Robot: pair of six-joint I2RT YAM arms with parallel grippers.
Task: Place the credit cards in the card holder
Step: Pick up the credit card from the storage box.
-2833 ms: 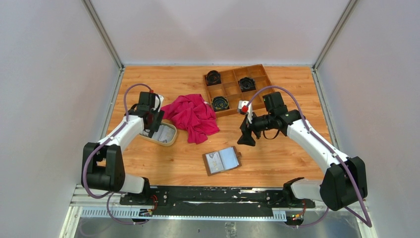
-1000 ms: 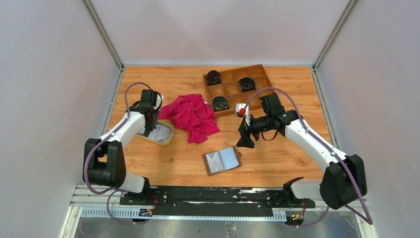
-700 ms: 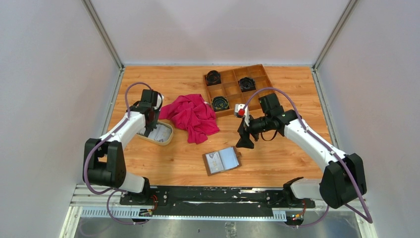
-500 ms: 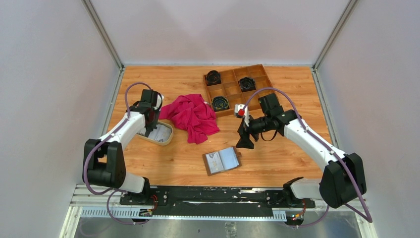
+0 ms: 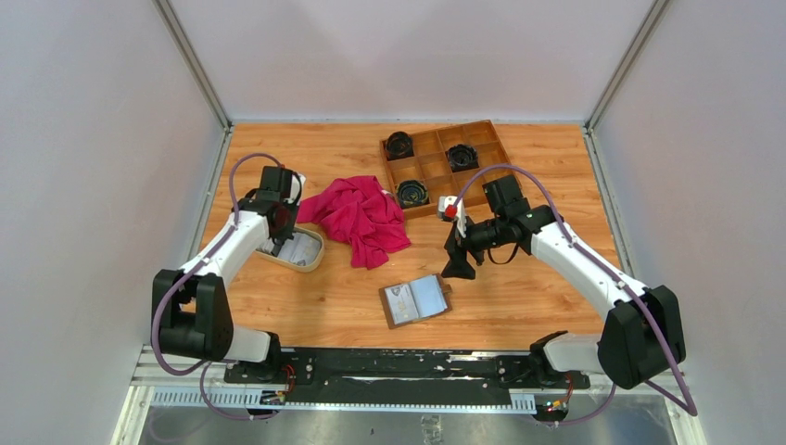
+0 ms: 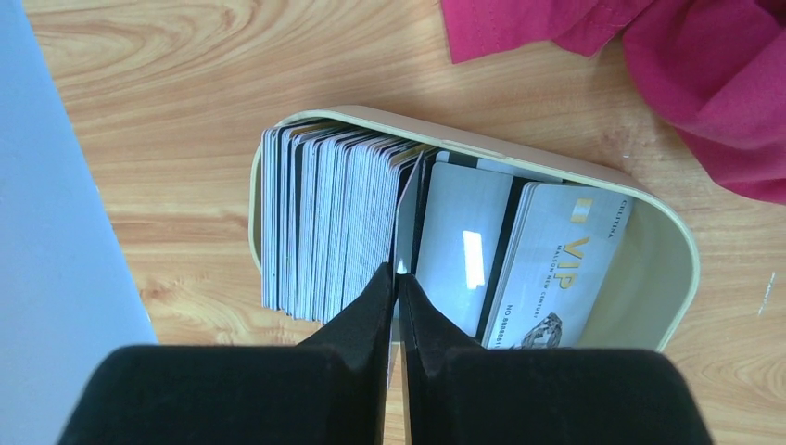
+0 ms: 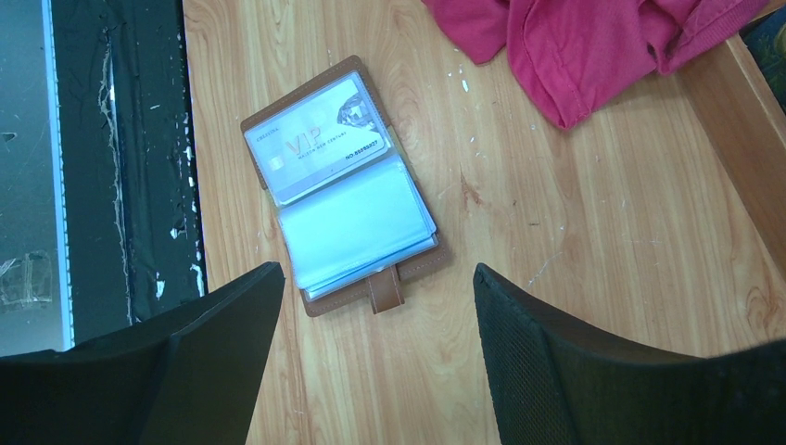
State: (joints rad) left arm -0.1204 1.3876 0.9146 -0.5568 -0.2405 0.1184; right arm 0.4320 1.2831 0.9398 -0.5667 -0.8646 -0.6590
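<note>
The credit cards (image 6: 324, 222) stand on edge in a cream oval dish (image 6: 667, 269), with a few lying flat, one marked VIP (image 6: 565, 269). My left gripper (image 6: 399, 271) reaches down into the dish (image 5: 318, 258) and is shut on the thin edge of one upright card. The card holder (image 7: 343, 199) lies open on the table (image 5: 415, 299), brown leather with clear pockets and one VIP card in its upper pocket. My right gripper (image 7: 378, 272) hovers open above and beside it (image 5: 461, 264), holding nothing.
A crumpled red cloth (image 5: 360, 215) lies between the dish and a wooden compartment tray (image 5: 482, 125) holding black round parts. The left wall stands close to the dish. The black base rail (image 7: 111, 185) runs along the near table edge.
My left gripper's fingers have closed onto a card in the dish, and that arm has shifted slightly. The right arm has barely moved.
</note>
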